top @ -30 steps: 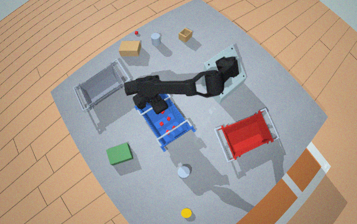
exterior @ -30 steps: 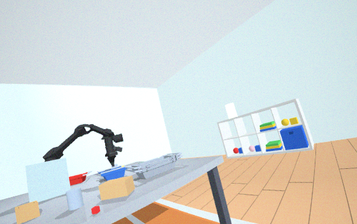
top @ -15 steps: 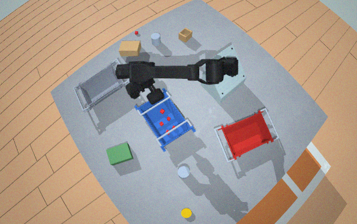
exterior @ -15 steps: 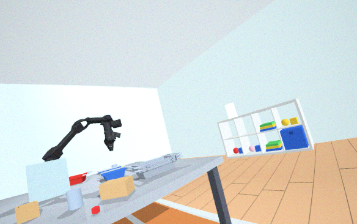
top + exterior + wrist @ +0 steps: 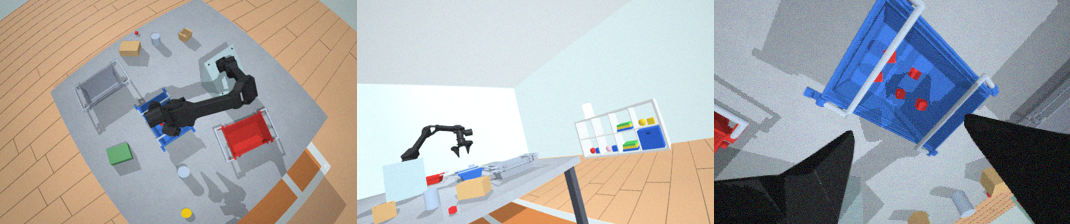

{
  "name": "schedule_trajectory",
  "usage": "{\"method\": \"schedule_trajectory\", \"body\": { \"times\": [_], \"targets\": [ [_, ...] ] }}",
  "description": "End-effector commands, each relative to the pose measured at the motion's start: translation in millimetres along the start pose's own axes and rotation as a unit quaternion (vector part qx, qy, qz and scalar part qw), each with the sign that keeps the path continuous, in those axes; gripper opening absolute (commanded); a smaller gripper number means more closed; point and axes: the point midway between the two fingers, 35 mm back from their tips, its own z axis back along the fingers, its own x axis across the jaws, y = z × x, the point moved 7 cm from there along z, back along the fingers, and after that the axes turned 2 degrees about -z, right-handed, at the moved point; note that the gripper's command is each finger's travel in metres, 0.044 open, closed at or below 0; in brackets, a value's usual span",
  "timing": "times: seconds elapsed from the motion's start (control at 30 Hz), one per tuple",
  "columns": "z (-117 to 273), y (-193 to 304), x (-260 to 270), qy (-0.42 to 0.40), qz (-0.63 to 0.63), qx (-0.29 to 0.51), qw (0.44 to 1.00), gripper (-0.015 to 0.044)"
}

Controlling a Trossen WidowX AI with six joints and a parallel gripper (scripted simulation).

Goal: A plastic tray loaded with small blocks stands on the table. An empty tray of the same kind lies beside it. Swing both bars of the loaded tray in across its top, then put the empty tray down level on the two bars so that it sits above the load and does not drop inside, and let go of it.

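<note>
The loaded blue tray (image 5: 157,99) (image 5: 470,175) (image 5: 858,42) stands on the table with several small red blocks (image 5: 915,73) inside. In the wrist view, one white wire bar (image 5: 901,37) and the other bar (image 5: 952,112) both lie across its top, near opposite ends. An empty red tray (image 5: 249,139) (image 5: 434,179) stands on one side, its bars swung out over its ends. An empty grey tray (image 5: 101,84) (image 5: 516,163) stands on the other side, its bars also outward. My gripper (image 5: 463,154) (image 5: 909,127) is wide open and empty, well above the blue tray.
A green block (image 5: 119,153), a pale cylinder (image 5: 183,172) and a yellow disc (image 5: 186,213) stand along the table's near side. A tan block (image 5: 129,49), another cylinder (image 5: 155,38) and a small open box (image 5: 185,35) stand at the far side. A pale panel (image 5: 404,179) is near the arm's base.
</note>
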Motion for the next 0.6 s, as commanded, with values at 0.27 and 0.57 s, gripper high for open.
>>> {"method": "schedule_trajectory", "body": {
  "times": [0.27,0.57],
  "targets": [
    [-23.1,-3.6,203.9,0.036,0.487,0.001,0.873,0.044],
    [-34.7,69.4,305.2,0.034,0.773,-0.058,0.631,0.044]
  ]
}}
